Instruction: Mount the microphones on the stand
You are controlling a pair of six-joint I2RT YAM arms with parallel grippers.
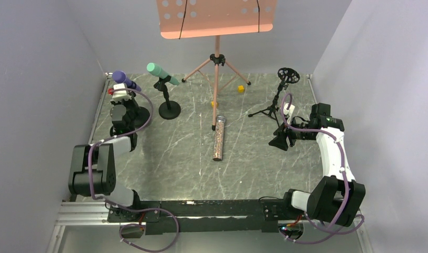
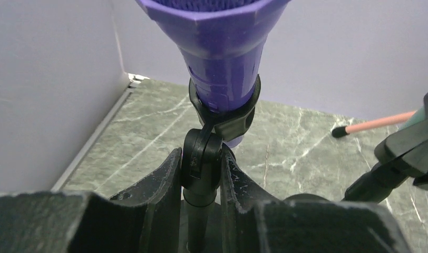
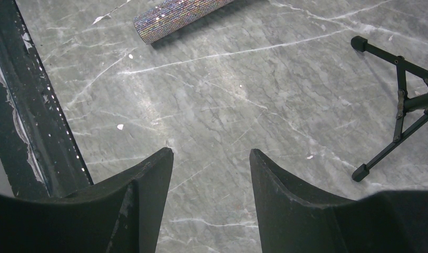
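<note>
- The left tool (image 2: 200,169) was clamped tight on the black joint of the left stand (image 2: 201,153), just under the clip (image 2: 230,118).
- The purple microphone (image 2: 222,47) sat in that clip, right above the tool, with its thin end poking down through it.
- It looked like this microphone was already in place and the tool was only keeping the stand steady.
- To do this step well, the left tool should hold the stand straight and let go softly, so the stand does not tip or twist.
- The green microphone (image 1: 162,74) was on its own small stand, just beside the purple one.
- The glittery microphone (image 1: 219,139) lay flat in the middle of the worktop (image 1: 175,158), touching no tool.
- The right tool (image 3: 211,168) had its two fingers apart and held nothing.
- It hung over bare worktop, with the glittery microphone well away to its left.
- The tripod stand (image 1: 278,100) stood near the right tool, and its round holder on top looked empty.
- I think the glittery microphone goes there next.
</note>
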